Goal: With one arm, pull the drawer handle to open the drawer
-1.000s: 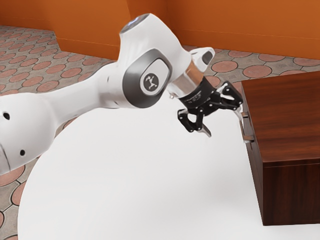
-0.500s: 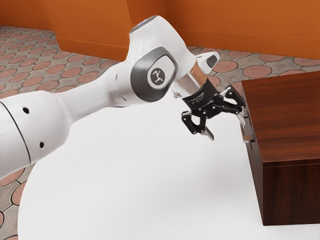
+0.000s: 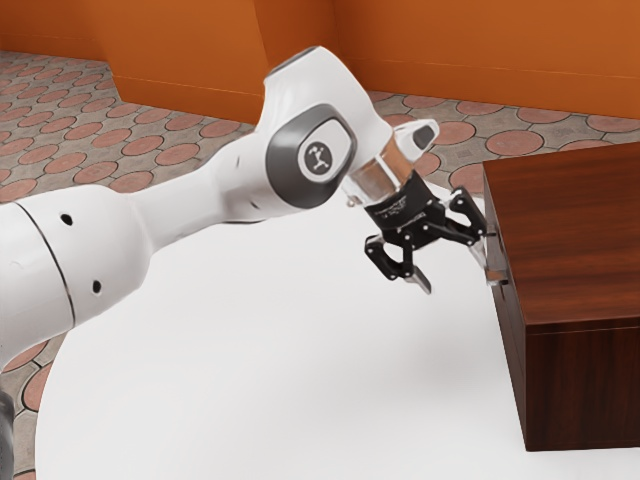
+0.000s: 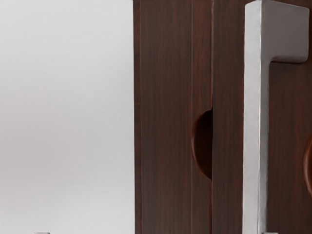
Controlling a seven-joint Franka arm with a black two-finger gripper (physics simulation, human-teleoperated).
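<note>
A: Layout?
B: White round table (image 3: 250, 380), white arm (image 3: 200, 210) stretched over it toward the exterior view's right. Dark wood drawer cabinet (image 3: 580, 300) sat at the table's edge there.
A: Gripper?
B: Gripper (image 3: 455, 265) was released, fingers spread, nothing grasped. One finger was just beside the metal handle (image 3: 492, 262) on the cabinet's front.

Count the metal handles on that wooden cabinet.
1. A silver bar handle on the wooden cabinet's front face, beside the open pincer. Only part of that face shows, so others may be hidden.
</note>
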